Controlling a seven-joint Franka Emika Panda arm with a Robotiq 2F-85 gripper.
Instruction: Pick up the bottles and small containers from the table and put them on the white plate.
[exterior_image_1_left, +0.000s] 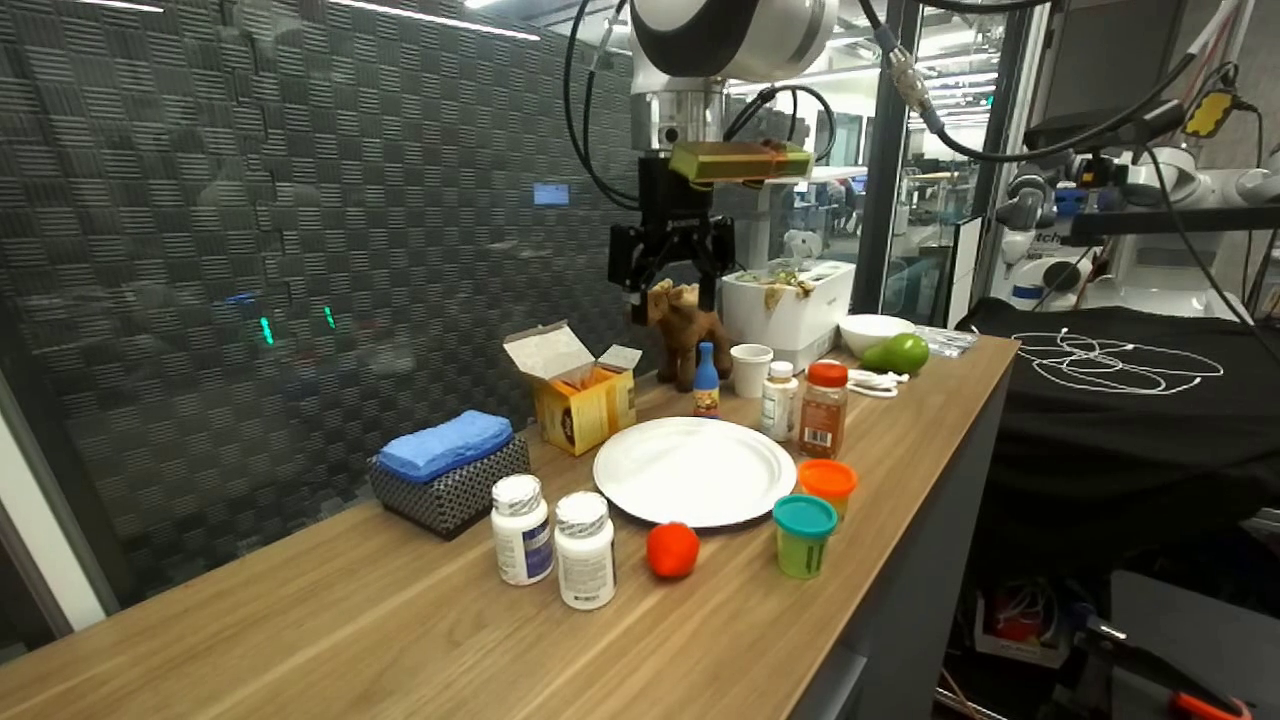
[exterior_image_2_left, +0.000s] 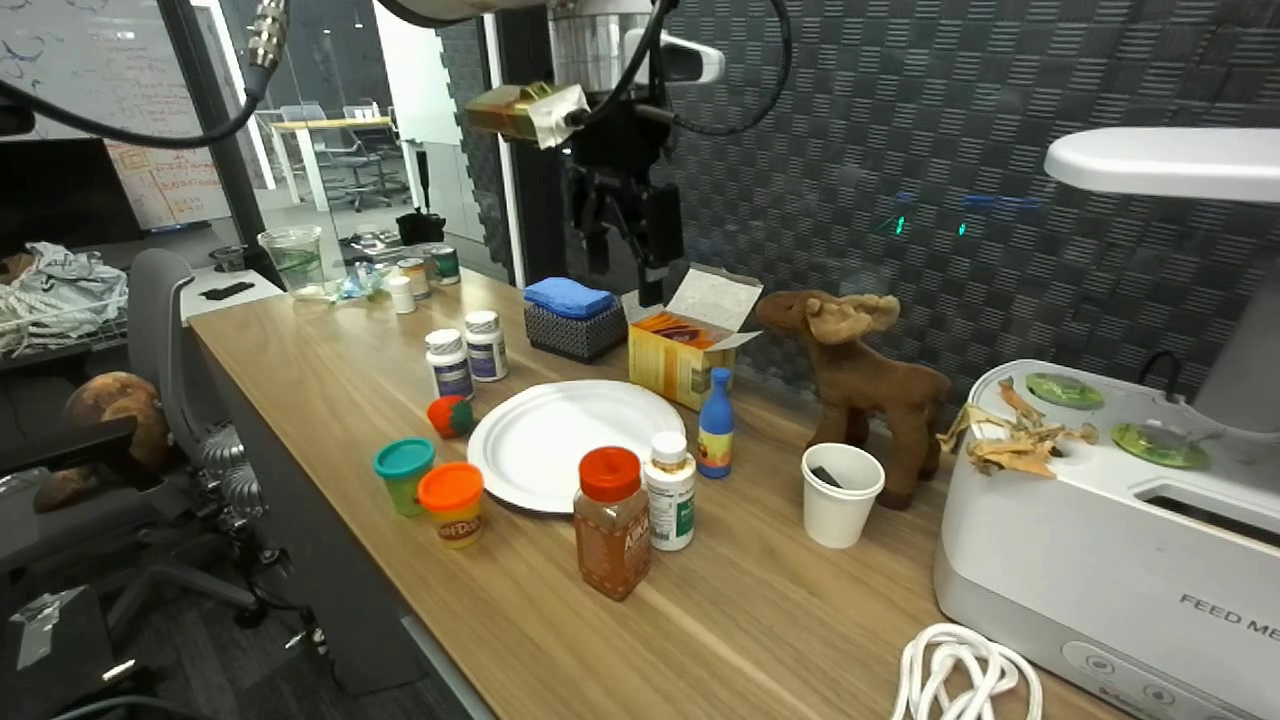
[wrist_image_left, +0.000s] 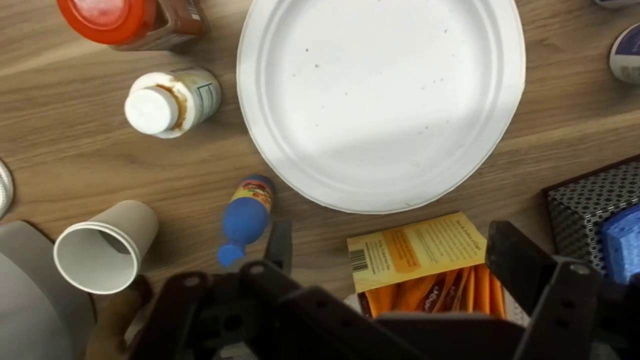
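Hovering, hand (exterior_image_1_left: 673, 301) wide, empty; if I grab the red-capped brown bottle (exterior_image_2_left: 612, 545), that width could topple the green-labelled white bottle (exterior_image_2_left: 671, 508) just beside it.

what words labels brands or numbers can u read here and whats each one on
"FEED ME" on the white indoor planter, running to the picture's edge
"Play-Doh" on the orange-lidded tub
"etch", its start seemingly hidden, on the background robot
Too small or blurred to read surely: print on the reddish-brown spice jar, white pill bottles, yellow carton, orange sachets, blue bottle and gripper; handwriting on the whiteboard
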